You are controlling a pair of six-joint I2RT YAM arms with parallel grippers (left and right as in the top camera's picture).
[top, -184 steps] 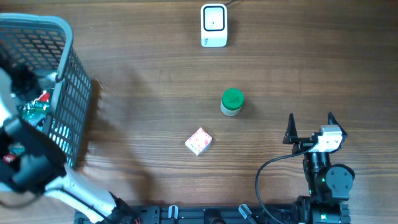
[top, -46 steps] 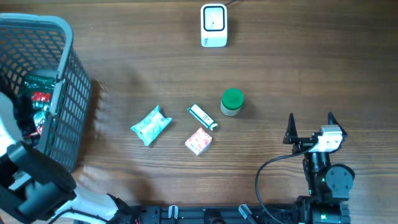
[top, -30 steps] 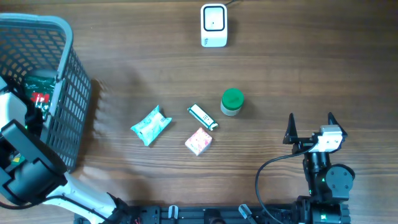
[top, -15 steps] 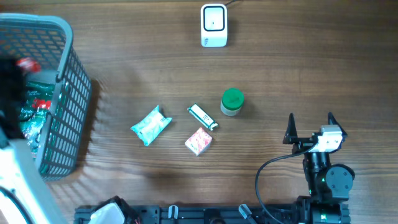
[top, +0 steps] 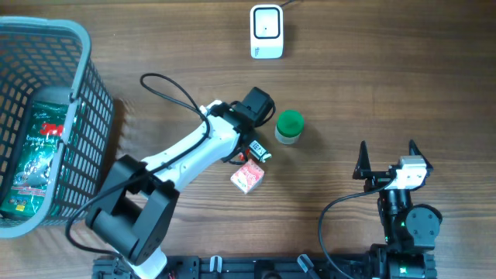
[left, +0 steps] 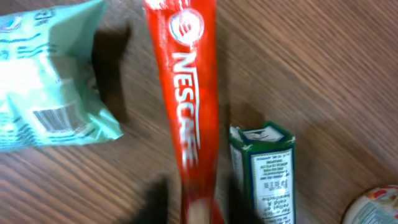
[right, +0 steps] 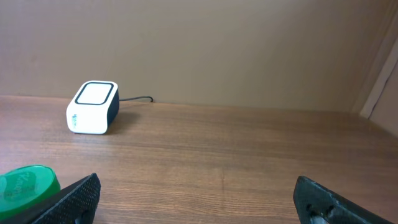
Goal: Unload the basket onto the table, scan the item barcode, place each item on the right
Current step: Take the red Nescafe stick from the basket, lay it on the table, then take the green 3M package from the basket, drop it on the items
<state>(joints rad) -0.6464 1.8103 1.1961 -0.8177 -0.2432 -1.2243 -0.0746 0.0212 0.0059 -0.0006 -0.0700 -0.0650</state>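
Red Nescafé stick (left: 186,93) runs lengthwise over the wooden table (top: 387,77) at mid-table. Its near end is blurred between the dark fingers of the left gripper (left: 196,208); cannot tell whether it is pinched or loose.

Teal packet (left: 43,81) just left of the stick, green-and-white box (left: 264,168) just right. Pink packet (top: 247,177) and green-lidded jar (top: 289,126) near. Scanner (top: 266,31) well apart. Right gripper (top: 387,159) spread wide, holding nothing.

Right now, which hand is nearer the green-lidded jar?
Left. The left hand hovers close beside the green-lidded jar; the right hand is well off on the jar's other side.
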